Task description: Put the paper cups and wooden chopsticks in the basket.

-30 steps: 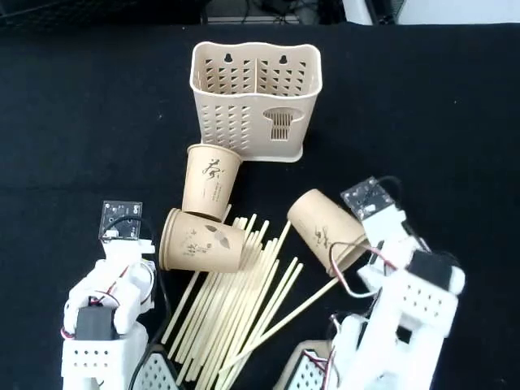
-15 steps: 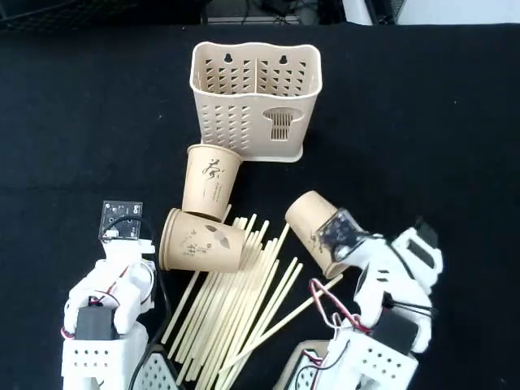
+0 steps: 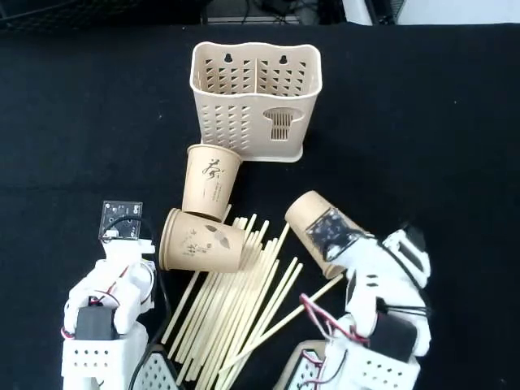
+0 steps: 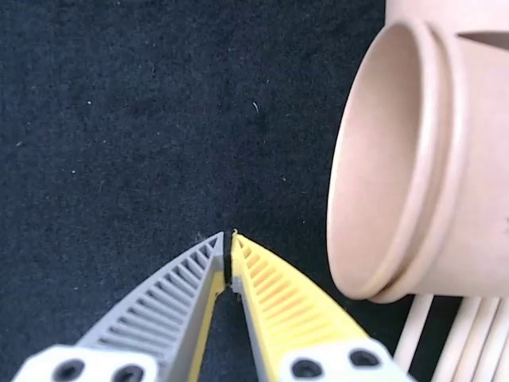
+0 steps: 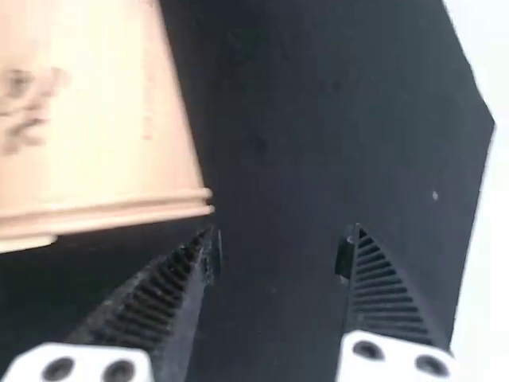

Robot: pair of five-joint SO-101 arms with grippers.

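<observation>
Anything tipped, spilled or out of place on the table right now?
All three brown paper cups lie tipped on their sides: one in front of the upright beige slotted plastic basket, one at the far end of the loose, fanned-out pile of wooden chopsticks, one to the pile's right. Nothing looks damaged.

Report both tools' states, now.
Left tool: closed, holding nothing.
Right tool: open, empty, next to a tan paper cup.
</observation>
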